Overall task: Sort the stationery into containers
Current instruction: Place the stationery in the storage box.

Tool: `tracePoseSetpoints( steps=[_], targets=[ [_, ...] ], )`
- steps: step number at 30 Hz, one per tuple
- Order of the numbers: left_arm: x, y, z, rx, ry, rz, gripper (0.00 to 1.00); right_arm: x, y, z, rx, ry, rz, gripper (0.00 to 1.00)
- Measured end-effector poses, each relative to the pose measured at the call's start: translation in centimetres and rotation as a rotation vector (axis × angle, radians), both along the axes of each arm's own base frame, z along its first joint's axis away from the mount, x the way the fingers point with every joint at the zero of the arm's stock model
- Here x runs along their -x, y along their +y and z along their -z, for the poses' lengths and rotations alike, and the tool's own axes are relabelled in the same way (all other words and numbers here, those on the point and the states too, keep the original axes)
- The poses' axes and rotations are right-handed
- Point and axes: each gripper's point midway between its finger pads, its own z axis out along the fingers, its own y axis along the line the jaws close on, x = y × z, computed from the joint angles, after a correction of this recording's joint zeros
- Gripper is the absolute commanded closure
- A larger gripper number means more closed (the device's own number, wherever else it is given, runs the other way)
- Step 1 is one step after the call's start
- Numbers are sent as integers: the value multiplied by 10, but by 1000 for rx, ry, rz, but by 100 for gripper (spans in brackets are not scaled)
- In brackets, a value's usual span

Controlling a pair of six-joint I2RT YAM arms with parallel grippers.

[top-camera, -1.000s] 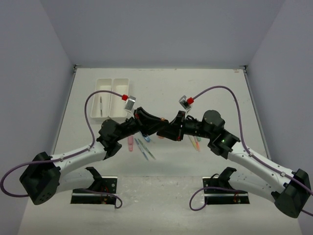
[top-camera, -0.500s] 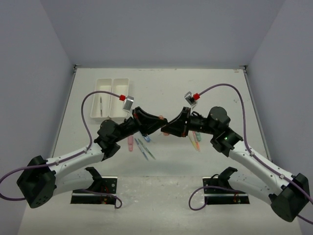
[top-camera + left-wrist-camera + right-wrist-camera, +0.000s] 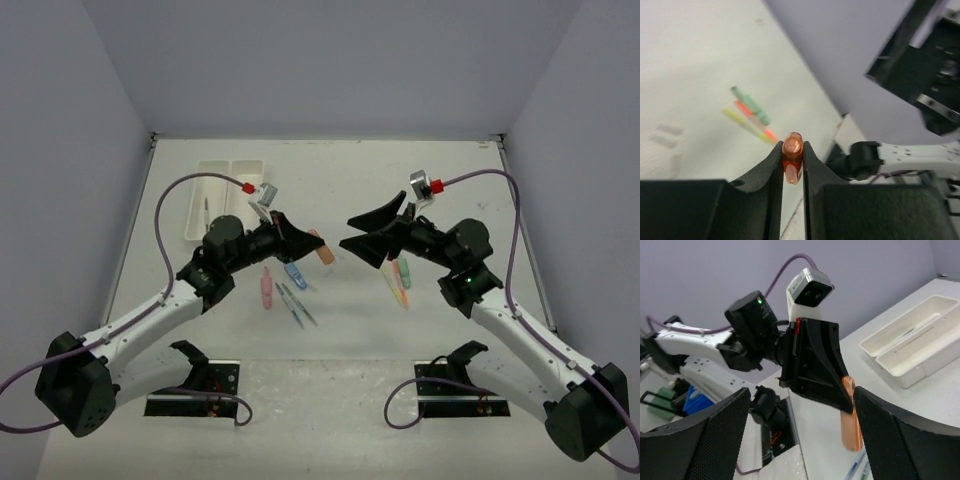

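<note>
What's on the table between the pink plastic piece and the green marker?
Top view: a stubby blue plastic piece and two thin pens, near the pink plastic piece; then bare tabletop to the green marker.

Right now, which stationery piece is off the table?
The orange piece, clamped in the left gripper. The pink piece and blue piece lie on the table.

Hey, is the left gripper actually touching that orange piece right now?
Touching. In the left wrist view the left gripper clamps the orange piece, one finger pressed against each side of it with no gap showing.
</note>
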Motion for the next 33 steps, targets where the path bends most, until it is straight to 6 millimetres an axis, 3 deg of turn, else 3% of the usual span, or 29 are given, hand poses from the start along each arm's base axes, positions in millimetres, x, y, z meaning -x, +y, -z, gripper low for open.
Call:
tracePoseSetpoints(
  steps=[4, 9, 12, 16, 20, 23, 25, 30, 33],
  targets=[
    [-55, 25, -10, -139, 33, -190, 100, -13, -10, 18, 45, 45, 114, 12],
    [-144, 80, -25, -385, 69, -531, 100, -29, -31, 44, 135, 136, 293, 11],
    [-195, 128, -9, -574, 130, -704, 100, -36, -40, 59, 193, 183, 361, 11],
    [-239, 189, 44, -830, 280, -824, 100, -38, -49, 75, 253, 218, 409, 11],
    [-245, 226, 113, -1024, 440, -805, 100, -37, -52, 84, 288, 234, 422, 11],
    [-243, 235, 155, -1126, 536, -750, 100, -38, -52, 90, 311, 248, 416, 10],
    [-242, 235, 175, -1162, 574, -717, 88, -40, -49, 97, 333, 269, 408, 11],
    [-235, 232, 188, -1190, 611, -672, 47, -45, -44, 114, 407, 334, 390, 13],
    [-239, 229, 183, -1182, 593, -666, 33, -49, -38, 122, 470, 368, 388, 18]
  ],
)
